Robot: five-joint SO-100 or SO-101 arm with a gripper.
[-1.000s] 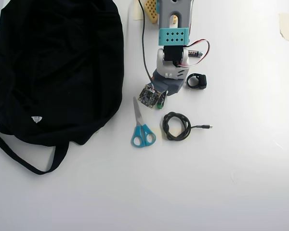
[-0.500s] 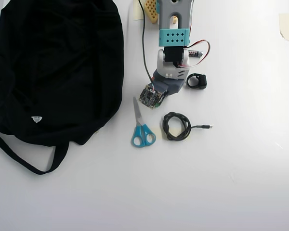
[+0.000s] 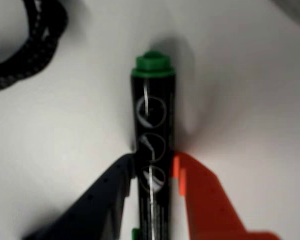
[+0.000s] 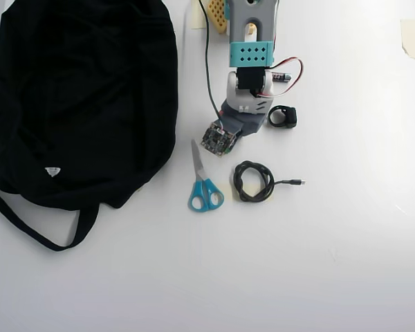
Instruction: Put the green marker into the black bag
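Hand (image 3: 152, 172) straddling green marker (image 3: 152, 125) (fingers touching barrel), cap end beyond fingertips

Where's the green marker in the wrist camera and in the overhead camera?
Wrist view: the green marker stands upright at centre, between the pincer fingers, green end up.
Overhead view: not visible; the arm covers that spot, beside the scissors.
Shared landmark: the coiled black cable.

On the white table (image 4: 346, 263), blue-handled scissors (image 4: 203, 181) lie just beside the coiled black cable (image 4: 254, 181) at their 3 o'clock; a black ring-shaped item (image 4: 283, 116) lies near the cable's 1 o'clock.
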